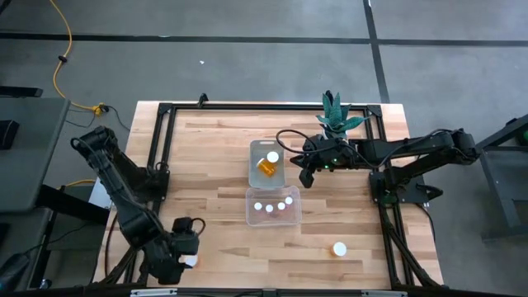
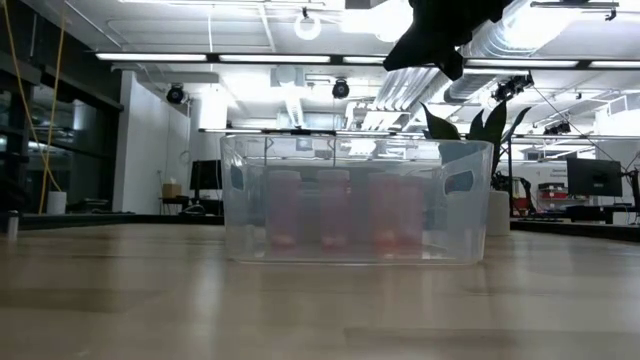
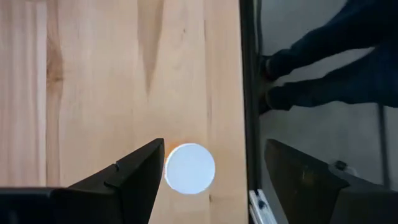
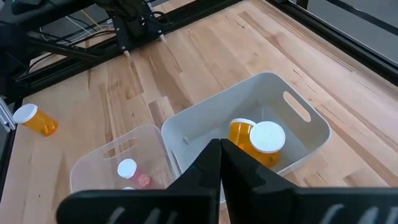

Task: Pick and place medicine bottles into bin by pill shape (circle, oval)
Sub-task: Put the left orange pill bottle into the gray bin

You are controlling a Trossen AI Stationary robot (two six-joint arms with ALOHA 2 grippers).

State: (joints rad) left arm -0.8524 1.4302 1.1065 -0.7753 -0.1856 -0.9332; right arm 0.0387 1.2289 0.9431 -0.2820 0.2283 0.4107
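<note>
Bottles, translucent orange with white caps: one lies and one stands in far clear plastic bin [image 1: 254, 157], four upright in near bin [image 1: 251, 213]. Left pincer [image 3: 208, 171], fingers apart, straddles bottle [image 3: 189, 168] at desk's seven o'clock, likely for pickup. Right pincer [image 4: 221, 149], fingers together, hovers beside far bin, likely post-drop.

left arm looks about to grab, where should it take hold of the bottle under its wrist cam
Grip the orange body just below the white cap, coming straight down. The bottle stands upright near the table edge, showing as a white disc between the open fingers of the left gripper, so its round sides are free for the fingers to close across.
</note>
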